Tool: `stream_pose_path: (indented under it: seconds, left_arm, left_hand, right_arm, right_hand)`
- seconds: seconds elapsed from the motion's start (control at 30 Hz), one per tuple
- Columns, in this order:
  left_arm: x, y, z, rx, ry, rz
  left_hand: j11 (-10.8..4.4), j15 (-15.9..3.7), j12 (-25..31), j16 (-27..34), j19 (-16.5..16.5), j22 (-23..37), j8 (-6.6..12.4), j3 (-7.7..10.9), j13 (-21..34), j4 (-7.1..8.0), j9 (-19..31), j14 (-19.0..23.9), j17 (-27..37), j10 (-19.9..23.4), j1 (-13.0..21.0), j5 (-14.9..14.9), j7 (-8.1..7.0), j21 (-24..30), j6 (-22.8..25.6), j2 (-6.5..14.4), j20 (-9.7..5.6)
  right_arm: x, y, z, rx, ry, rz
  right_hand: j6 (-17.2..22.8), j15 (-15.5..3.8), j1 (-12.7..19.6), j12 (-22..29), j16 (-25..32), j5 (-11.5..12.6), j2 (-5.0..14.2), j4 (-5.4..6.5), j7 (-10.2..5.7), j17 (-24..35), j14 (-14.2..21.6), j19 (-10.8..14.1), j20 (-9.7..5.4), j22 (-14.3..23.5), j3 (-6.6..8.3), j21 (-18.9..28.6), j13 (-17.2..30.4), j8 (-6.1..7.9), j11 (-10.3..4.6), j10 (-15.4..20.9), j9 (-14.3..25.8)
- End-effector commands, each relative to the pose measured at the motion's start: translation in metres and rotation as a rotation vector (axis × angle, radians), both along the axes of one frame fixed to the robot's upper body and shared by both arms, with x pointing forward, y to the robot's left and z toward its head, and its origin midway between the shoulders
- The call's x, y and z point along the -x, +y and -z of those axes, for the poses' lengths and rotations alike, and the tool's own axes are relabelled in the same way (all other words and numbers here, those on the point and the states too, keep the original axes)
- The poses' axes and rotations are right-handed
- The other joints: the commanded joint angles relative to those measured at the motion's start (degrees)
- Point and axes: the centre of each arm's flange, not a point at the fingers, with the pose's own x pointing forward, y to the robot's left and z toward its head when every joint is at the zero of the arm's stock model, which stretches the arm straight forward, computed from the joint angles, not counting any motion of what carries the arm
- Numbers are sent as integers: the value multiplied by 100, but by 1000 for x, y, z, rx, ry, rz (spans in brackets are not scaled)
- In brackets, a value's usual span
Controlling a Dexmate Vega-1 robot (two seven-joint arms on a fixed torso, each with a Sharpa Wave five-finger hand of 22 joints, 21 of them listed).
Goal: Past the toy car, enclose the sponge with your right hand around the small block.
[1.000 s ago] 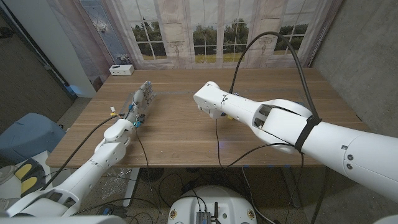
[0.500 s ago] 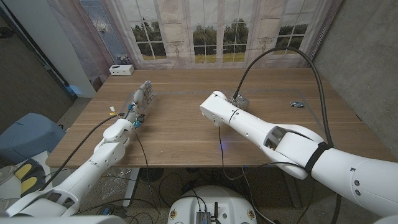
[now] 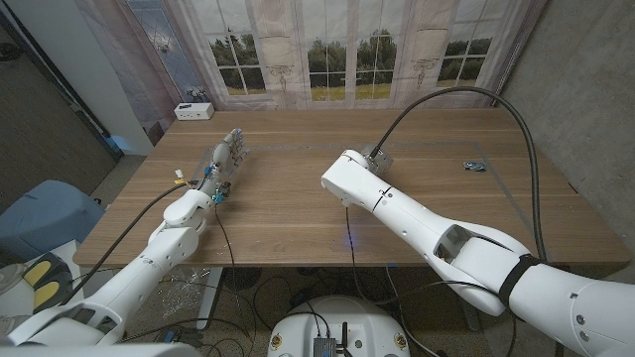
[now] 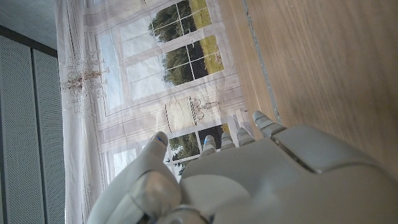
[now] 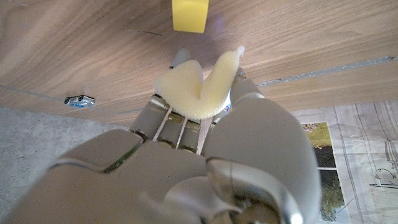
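My right hand point(image 5: 205, 155) grips a pale yellow sponge point(image 5: 198, 88), which is folded into a V between its fingers. A small yellow block point(image 5: 190, 14) lies on the wood just ahead of the fingertips, with a gap between it and the sponge. The small blue toy car point(image 5: 79, 99) sits off to the side. In the head view my right hand point(image 3: 378, 156) is at the table's middle, mostly hidden by its own wrist. The toy car point(image 3: 474, 167) stands to its right. My left hand point(image 3: 226, 159) waits near the table's left edge with fingers extended, holding nothing.
A white box point(image 3: 193, 111) sits at the table's point(image 3: 288, 213) far left corner. A thick black cable point(image 3: 466, 94) arches over the right arm. Windows with curtains stand behind the table.
My right arm has swung right and its hand has moved slightly right, still near the middle of the table. The toy car has come into sight. The left hand has not moved.
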Motion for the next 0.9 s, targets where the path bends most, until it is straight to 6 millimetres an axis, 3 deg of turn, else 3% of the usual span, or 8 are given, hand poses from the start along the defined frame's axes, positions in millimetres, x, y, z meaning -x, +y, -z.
stream_pose_path:
  seconds: [0.03, 0.9]
  left_arm:
    - [5, 4, 2, -5, -5, 5]
    - [16, 11, 6, -27, -10, 16]
  left_hand:
    - [5, -11, 21, 18, -1, 27, 2, 24, 20, -25, 16, -60, 8, -51, 60, -22, -33, -10, -23, -13, 13]
    - [14, -12, 28, 22, 2, 27, 7, 33, 20, -67, 16, -61, 7, -47, 87, -32, -39, -8, -28, 0, 7]
  right_arm:
    - [16, -2, 4, -10, -41, -5]
    - [32, 11, 34, -15, -12, -26]
  right_hand:
    - [41, -445, 41, -11, -28, 8, -24, 11, 0, 5, -2, -28, -38, 1, 49, 26, 30, -37, -36, 16, 18]
    - [11, -419, -12, -83, -61, -4, -49, 56, -3, 33, -45, -72, -56, -6, 51, 74, 33, -119, -37, -6, 20]
